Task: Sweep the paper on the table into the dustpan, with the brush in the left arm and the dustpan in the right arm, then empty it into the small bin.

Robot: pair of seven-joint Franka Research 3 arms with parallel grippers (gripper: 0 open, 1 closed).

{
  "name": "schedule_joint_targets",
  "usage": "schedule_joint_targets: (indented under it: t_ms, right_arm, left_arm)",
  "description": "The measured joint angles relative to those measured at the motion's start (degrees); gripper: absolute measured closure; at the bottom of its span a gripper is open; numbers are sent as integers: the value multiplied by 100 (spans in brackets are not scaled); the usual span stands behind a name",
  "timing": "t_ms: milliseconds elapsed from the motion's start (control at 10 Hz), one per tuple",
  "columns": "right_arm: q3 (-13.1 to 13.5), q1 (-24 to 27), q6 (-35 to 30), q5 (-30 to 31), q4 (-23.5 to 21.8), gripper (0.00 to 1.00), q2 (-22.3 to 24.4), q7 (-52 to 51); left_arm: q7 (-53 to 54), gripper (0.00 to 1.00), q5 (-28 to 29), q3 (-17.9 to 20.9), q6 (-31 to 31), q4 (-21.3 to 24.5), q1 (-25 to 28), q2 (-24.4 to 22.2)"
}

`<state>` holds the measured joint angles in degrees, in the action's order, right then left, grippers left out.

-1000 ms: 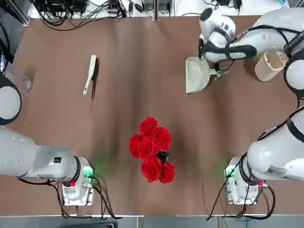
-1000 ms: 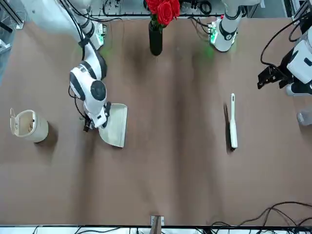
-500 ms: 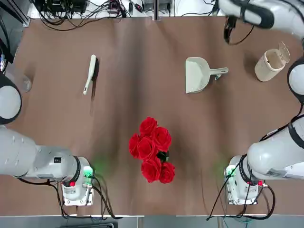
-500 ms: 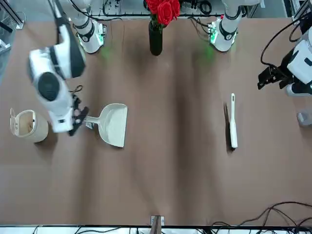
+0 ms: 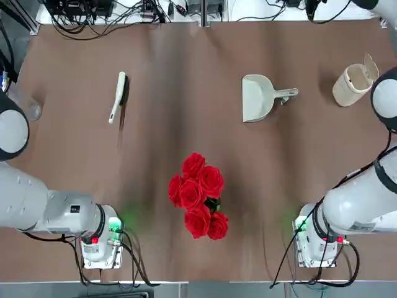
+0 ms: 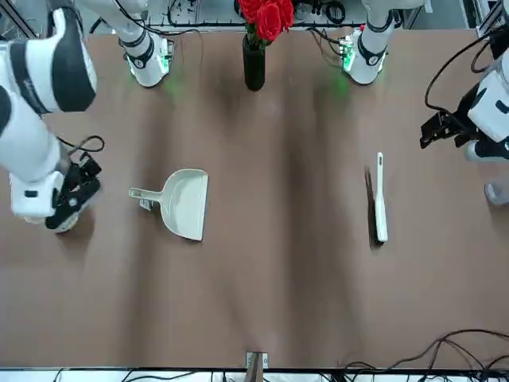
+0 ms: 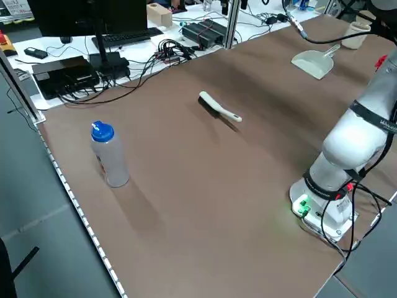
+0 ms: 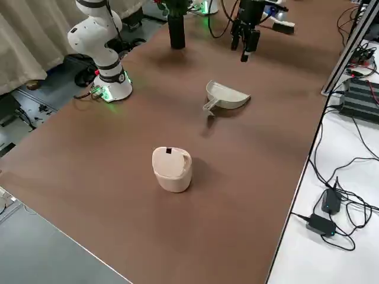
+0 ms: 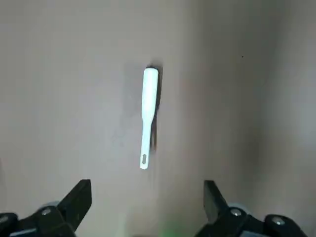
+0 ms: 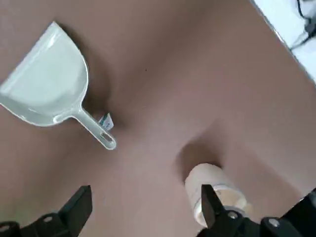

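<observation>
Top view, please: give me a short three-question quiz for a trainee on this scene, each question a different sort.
1. True or false: the brush lies on the table, gripped by nothing.
2. Which thing on the table stands nearest the robot? A. a bottle B. the red roses C. a dustpan
3. How do the jaws of the right gripper stand?

Key: 1 true. 2 B. 3 open, holding nothing.

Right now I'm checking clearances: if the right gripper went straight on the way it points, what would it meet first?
Probably bare table. The open right gripper points down between the dustpan and the small bin, nearer the bin; depth is unclear.
</observation>
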<state>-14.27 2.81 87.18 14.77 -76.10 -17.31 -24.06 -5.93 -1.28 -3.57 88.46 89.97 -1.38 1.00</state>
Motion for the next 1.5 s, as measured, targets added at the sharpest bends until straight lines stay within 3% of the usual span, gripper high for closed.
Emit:
schedule_joint_targets:
  t_ms: [300, 500, 800, 1000, 1500]
  right_arm:
    - [656, -7, -269, -748, -72, 3, 755, 1488]
    - [871, -17, -289, -972, -448, 3, 1291, 2117]
    - [1321, -20, 126, -1312, -1259, 3, 1892, 2270]
    - [1420, -21, 260, -1369, -1613, 3, 2089, 2360]
    - [1486, -21, 223, -1395, -1658, 3, 2122, 2518]
  left_arm:
    - [0, 0, 0, -2, 0, -8, -4, 4]
    - [-17, 0, 0, 1, 0, -8, 27, 11]
    - [-19, 0, 0, 2, 0, -3, 192, 15]
    - [-18, 0, 0, -12, 3, 8, 191, 18]
    - [37, 0, 0, -17, 22, 3, 191, 21]
